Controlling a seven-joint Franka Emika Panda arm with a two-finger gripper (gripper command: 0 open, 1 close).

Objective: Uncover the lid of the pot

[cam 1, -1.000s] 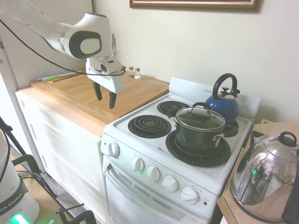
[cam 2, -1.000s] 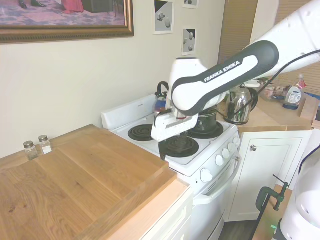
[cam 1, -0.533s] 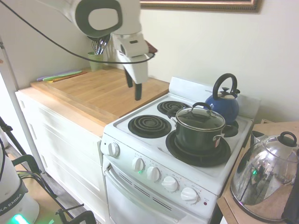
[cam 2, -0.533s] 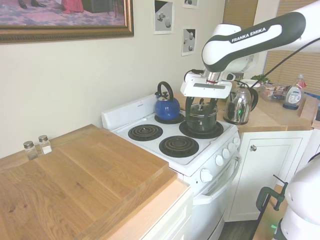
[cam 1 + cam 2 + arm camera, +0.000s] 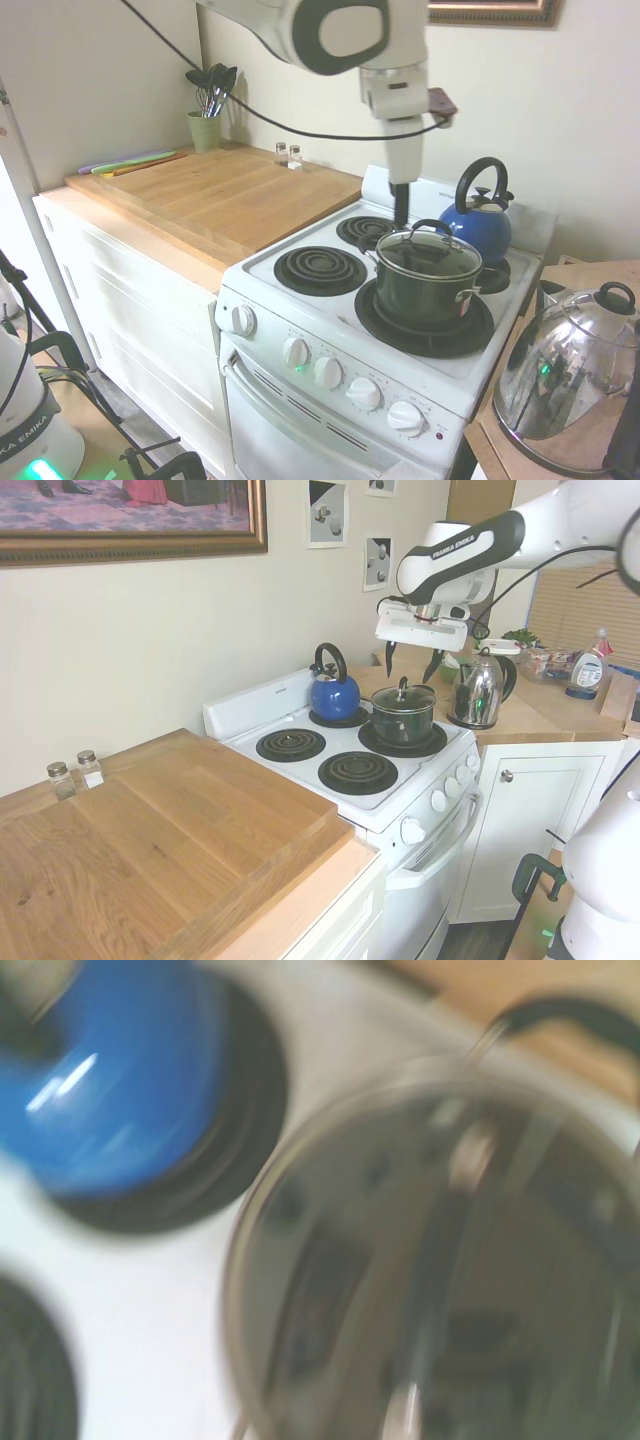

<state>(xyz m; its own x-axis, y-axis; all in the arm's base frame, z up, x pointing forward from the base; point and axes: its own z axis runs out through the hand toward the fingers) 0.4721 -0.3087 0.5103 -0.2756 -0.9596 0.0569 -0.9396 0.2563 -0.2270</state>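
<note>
Above the pot (image 5: 403, 720), pincer (image 5: 411, 664) hangs fingers apart, lined up over lid (image 5: 403, 693) handle; lid seated, untouched.

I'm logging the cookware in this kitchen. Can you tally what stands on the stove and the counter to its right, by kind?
Pots: 1, the pot on the front right burner
Lids: 1, the lid on the pot
Kettles: 2, the blue kettle on the back right burner and the steel kettle on the counter
Total: 4
</note>
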